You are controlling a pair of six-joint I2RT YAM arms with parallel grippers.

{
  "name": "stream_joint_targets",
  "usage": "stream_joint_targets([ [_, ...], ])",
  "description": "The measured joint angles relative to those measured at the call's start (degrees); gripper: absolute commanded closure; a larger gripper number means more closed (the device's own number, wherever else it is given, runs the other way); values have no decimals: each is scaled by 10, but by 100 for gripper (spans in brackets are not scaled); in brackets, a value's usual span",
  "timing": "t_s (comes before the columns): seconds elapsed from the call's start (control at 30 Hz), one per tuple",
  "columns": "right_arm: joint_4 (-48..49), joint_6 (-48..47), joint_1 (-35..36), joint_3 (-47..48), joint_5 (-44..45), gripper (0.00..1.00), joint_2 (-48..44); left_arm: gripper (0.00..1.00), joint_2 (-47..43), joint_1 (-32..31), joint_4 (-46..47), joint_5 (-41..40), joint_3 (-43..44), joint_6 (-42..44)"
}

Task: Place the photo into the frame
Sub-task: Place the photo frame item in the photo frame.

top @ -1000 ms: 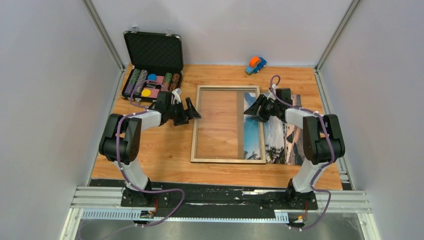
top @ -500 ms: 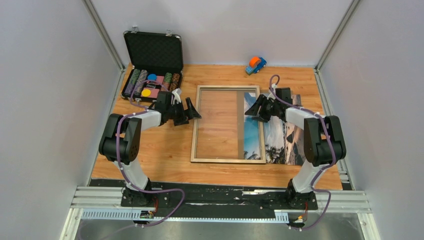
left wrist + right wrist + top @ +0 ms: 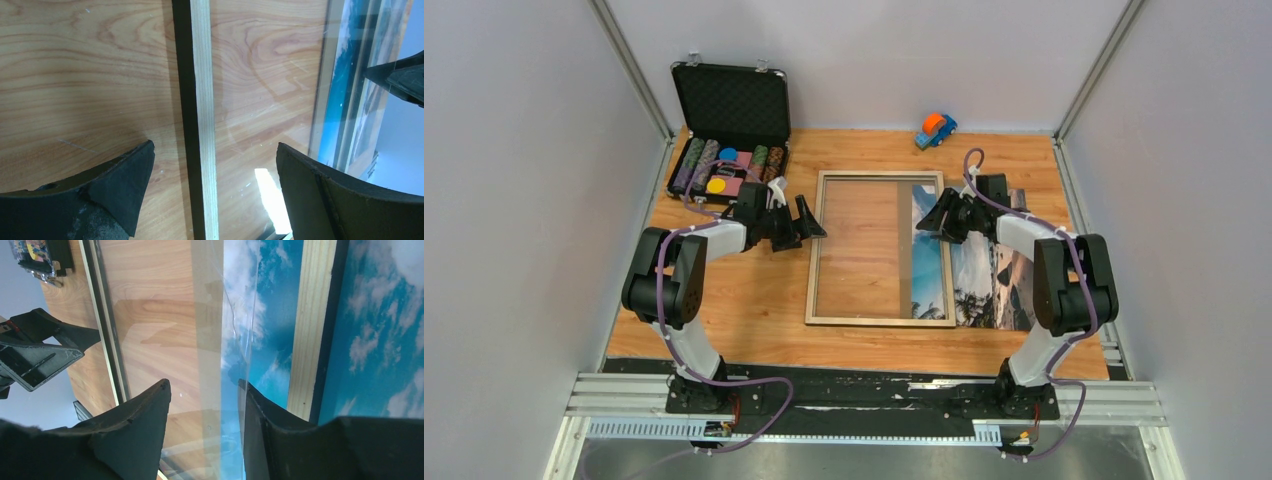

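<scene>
The frame [image 3: 814, 250] lies flat mid-table, pale wood face up, with its glass pane in it. The photo [image 3: 984, 270], a beach print, lies under the frame's right side and sticks out to the right. My left gripper [image 3: 810, 222] is open, its fingers either side of the frame's left rail [image 3: 202, 75], holding nothing. My right gripper [image 3: 934, 214] is open over the glass near the photo's left edge [image 3: 240, 315], just inside the right rail [image 3: 312, 315], holding nothing. In the left wrist view the gripper [image 3: 215, 165] is wide open; in the right wrist view the gripper [image 3: 205, 390] has a narrower gap.
An open black chip case [image 3: 729, 130] stands at the back left, also seen in the right wrist view [image 3: 40, 257]. A small orange and blue toy car [image 3: 935, 128] sits at the back edge. Grey walls enclose the table on three sides.
My right gripper has edged slightly to the right over the glass. The left arm, frame and photo have not moved.
</scene>
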Motion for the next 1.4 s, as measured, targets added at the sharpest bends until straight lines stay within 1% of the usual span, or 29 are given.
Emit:
stream_joint_targets([
  [0.97,-39,-36,0,8,47,48,-22,0,0,0,-1,1,0,0],
  [1.4,-55,-52,0,8,71,48,-47,0,0,0,-1,1,0,0],
])
